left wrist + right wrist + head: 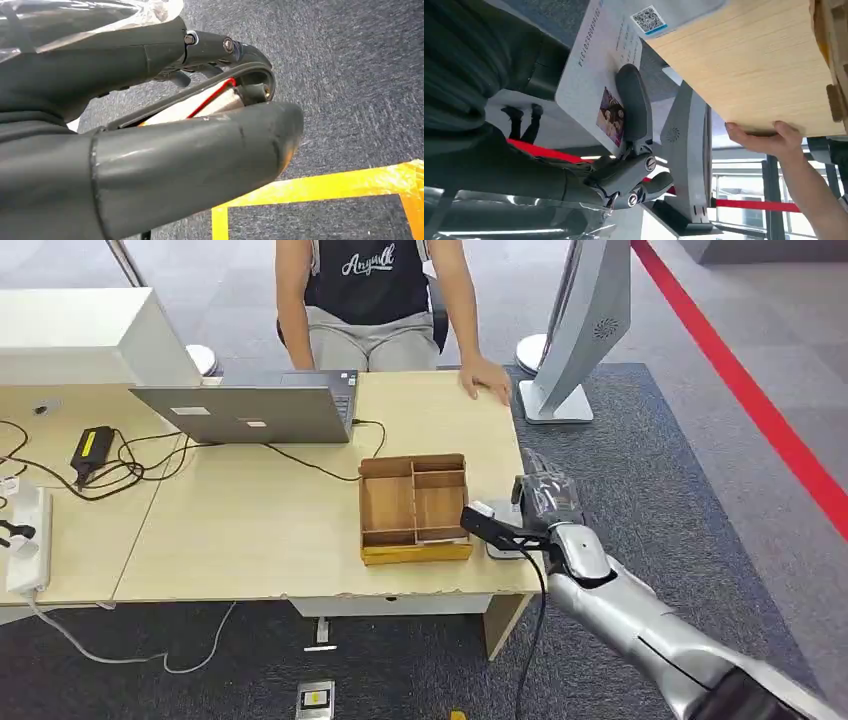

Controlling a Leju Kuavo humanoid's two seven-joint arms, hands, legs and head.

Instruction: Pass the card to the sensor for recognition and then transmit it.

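Furthest left on the table [260, 540] lie a power strip [27, 540] and a tangle of cables; next an open laptop [250, 412]; then the wooden tray [414, 508] with its compartments, which look bare, though its near wall hides the floor of the front one; a person [370, 290] sits behind the table with one hand [487, 377] flat on its far right corner; just right of the tray, at the table's right edge, sits the sensor [503, 535], a small pale flat pad, largely covered by the right hand [535, 508]

The right hand grasps the card [599, 80], pressed between thumb and fingers; in the right wrist view the card juts out beyond the fingers [634, 102] with its long axis pointing away from the palm toward the table edge, its printed face and small photo showing; the QR-marked pale surface [659, 17] past its tip is probably the sensor, so the card seems to be at or just over it, but whether they touch I cannot tell; the right arm is clearly the nearer one

The left hand [150, 150] hangs low over carpet and yellow floor tape [320, 187]; its fingers are open; something pale with a red edge [210, 100] shows between them, but whether it is a held thing or part of the hand I cannot tell
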